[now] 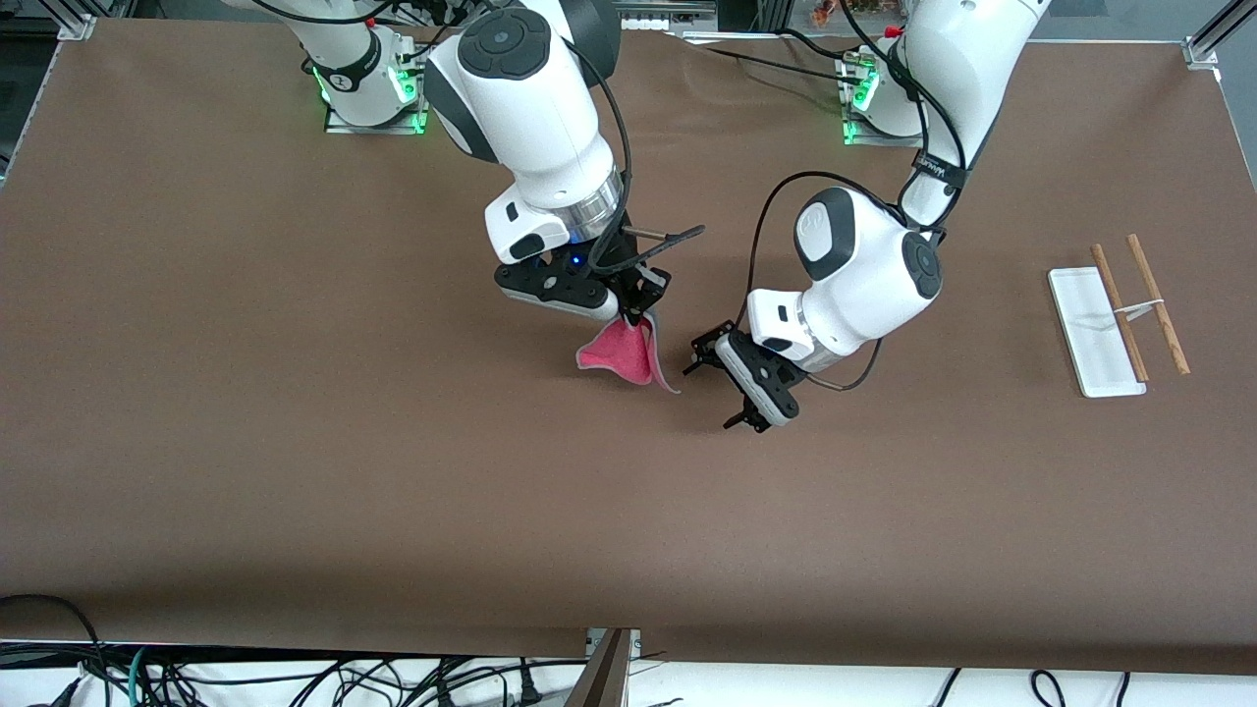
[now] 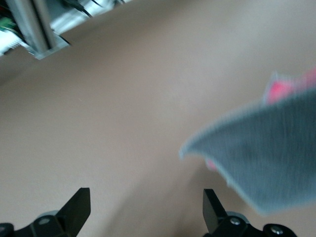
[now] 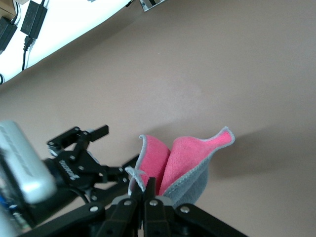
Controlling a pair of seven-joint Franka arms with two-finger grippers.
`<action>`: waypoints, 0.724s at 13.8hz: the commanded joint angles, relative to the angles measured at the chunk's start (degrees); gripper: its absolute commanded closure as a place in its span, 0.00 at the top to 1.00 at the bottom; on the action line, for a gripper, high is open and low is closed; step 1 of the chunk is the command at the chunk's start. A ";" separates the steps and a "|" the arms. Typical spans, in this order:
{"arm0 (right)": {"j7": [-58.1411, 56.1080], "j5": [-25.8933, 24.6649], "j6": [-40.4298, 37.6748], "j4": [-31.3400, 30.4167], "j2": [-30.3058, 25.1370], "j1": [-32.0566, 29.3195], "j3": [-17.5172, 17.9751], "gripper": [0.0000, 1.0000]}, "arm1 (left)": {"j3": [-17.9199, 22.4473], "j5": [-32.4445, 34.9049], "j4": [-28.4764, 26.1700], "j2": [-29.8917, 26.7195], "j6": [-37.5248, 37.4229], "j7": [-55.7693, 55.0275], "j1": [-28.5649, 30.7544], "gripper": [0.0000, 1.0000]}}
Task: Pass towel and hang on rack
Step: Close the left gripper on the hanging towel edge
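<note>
the left gripper [image 1: 722, 383] hangs low over the middle of the table [image 1: 295, 442], fingers spread wide and holding nothing; in the left wrist view its two fingertips [image 2: 79, 205] stand well apart, with the grey face of the towel [image 2: 266, 153] just ahead of them and not yet between them. just beside it, toward the right arm's end, the right gripper [image 1: 636, 312] is pinched tight on one corner of the towel [image 1: 621, 353], which hangs folded off the table with its pink-red side showing inward and its lighter grey edge trailing down; the right wrist view shows the fingers closed together on the cloth's gathered corner [image 3: 143, 180]. farther from the camera and well apart from both grippers, near the left arm's end of the table, the rack [image 1: 1120, 314] stands with nothing on its two brown rods. judging by this, the towel has been lifted and brought to the handover spot, so the pickup looks done; the pass itself is still to come, since the left gripper has not closed on the cloth, and after that the carry to the rack and the draping over the rods remain.
</note>
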 commanded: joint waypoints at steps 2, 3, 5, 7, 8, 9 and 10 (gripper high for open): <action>0.10 0.79 -0.35 1.08 0.39 0.32 -0.46 0.00 | 0.25 0.25 -6.99 -2.22 0.29 9.19 -1.53 1.00; 0.09 0.79 -0.35 1.08 0.30 0.32 -0.46 0.00 | 0.25 0.25 -7.69 -2.31 0.38 9.37 -2.58 1.00; 0.09 0.79 -0.35 1.08 0.39 0.32 -0.46 0.00 | -0.37 0.33 -8.84 -2.40 0.73 9.38 -4.34 1.00; 0.01 0.79 -0.35 1.08 0.39 0.32 -0.46 0.00 | -2.55 0.33 -9.80 -2.40 4.22 9.29 -5.75 1.00; 0.01 0.79 -0.35 1.08 0.39 0.32 -0.46 0.00 | -3.35 0.33 -9.72 -2.31 5.20 8.85 -6.28 1.00; 0.01 0.79 -0.35 1.08 0.30 0.32 -0.46 0.00 | -3.44 0.33 -9.29 -2.05 5.30 8.50 -7.59 1.00; -0.08 0.79 -0.35 1.08 0.39 0.32 -0.46 0.00 | -3.45 0.42 -8.67 -1.61 5.39 8.50 -7.78 1.00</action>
